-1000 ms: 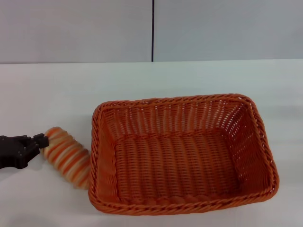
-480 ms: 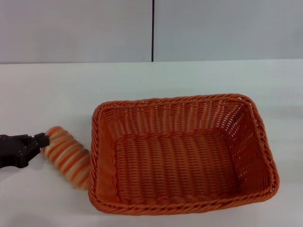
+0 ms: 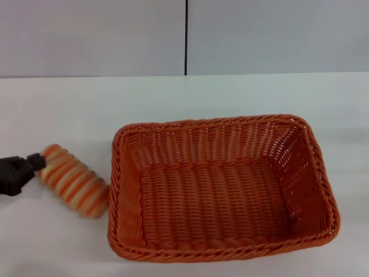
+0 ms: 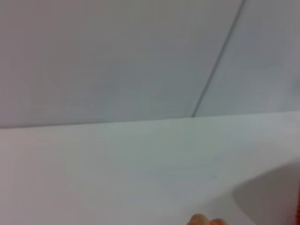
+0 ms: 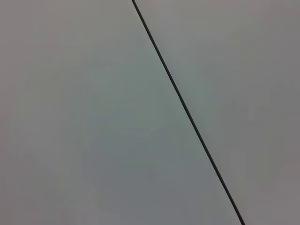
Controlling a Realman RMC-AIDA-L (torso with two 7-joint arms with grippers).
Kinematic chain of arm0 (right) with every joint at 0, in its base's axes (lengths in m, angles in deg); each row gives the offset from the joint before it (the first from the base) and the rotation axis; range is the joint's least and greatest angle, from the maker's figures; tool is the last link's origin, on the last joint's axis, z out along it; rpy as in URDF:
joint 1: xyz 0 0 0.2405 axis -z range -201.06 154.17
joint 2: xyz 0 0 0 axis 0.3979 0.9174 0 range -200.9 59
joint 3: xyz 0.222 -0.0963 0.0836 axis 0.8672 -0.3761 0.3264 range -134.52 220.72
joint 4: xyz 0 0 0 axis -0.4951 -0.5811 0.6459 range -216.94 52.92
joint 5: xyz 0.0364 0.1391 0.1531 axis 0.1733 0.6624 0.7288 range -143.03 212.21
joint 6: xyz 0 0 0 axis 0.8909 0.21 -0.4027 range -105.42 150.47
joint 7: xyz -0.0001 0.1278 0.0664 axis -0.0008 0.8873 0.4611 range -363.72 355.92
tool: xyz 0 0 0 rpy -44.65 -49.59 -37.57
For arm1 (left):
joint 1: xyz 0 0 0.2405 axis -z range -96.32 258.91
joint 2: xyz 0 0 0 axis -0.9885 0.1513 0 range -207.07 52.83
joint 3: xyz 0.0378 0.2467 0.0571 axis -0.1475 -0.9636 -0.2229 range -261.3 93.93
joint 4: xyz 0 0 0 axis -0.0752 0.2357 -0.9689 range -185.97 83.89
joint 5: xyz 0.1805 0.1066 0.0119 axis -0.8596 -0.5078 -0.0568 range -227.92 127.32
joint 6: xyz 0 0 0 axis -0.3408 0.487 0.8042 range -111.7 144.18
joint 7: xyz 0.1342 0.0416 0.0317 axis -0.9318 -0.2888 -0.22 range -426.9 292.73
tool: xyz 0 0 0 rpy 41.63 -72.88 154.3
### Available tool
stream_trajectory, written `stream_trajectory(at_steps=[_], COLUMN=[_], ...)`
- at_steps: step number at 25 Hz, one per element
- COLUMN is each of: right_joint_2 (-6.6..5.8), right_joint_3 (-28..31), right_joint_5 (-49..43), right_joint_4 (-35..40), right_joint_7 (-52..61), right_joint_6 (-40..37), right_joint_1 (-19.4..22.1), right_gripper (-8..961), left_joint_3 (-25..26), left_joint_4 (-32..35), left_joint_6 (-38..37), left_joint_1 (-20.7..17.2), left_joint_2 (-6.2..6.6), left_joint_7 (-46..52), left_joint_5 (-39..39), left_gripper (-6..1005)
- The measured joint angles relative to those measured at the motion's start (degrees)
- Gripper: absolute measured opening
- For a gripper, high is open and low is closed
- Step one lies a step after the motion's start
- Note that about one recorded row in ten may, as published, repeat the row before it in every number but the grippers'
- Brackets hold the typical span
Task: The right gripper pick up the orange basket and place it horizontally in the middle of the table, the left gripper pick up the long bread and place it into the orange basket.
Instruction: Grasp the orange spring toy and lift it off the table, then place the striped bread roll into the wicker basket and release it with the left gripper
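The orange basket [image 3: 222, 187] lies flat with its long side across the middle of the white table [image 3: 190, 98], open side up and empty. The long bread [image 3: 72, 180], striped cream and orange, sits just left of the basket, with its near end close to the basket's left wall. At the far left edge of the head view, my left gripper [image 3: 36, 163] holds the bread's far end between its black fingers. A small orange tip of the long bread [image 4: 202, 220] shows in the left wrist view. The right gripper is out of view.
A grey wall with a dark vertical seam [image 3: 186, 37] stands behind the table. The right wrist view shows only that wall and the dark seam [image 5: 187, 112].
My left gripper has drawn back to the left, and the bread has shifted left and away from the front edge with it. The basket has not moved.
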Motion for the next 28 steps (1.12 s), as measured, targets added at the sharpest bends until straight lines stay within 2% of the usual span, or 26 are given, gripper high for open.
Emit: stream_trajectory(at_steps=[3, 9, 13, 16, 20, 28], right_joint_2=[0.00, 0.04, 0.09, 0.09, 0.09, 0.09], right_joint_3=[0.1, 0.1, 0.1, 0.1, 0.1, 0.0], right_joint_5=[0.0, 0.1, 0.1, 0.1, 0.1, 0.1], right_joint_4=[0.0, 0.0, 0.0, -0.2, -0.8, -1.6], right_joint_7=[0.0, 0.0, 0.0, 0.0, 0.0, 0.0], right_joint_6=[-0.1, -0.1, -0.1, -0.1, 0.0, 0.2], right_joint_1=[-0.1, -0.2, -0.2, -0.2, -0.2, -0.6], right_gripper=[441, 441, 441, 441, 441, 441], left_joint_3=[2.0, 11.0, 14.6, 16.6, 16.7, 16.2], left_joint_4=[0.1, 0.2, 0.3, 0.1, -0.4, -1.2], left_joint_6=[-0.3, -0.8, -0.8, -0.8, -1.9, -9.7], left_joint_1=[0.0, 0.4, 1.2, 1.9, 2.5, 6.5], left_joint_2=[0.56, 1.01, 1.44, 1.53, 1.66, -0.37], left_joint_7=[0.2, 0.4, 0.5, 0.5, 1.2, 1.7], left_joint_5=[0.0, 0.2, 0.4, 1.7, 5.4, 11.1], left_gripper=[88, 86, 82, 74, 75, 68])
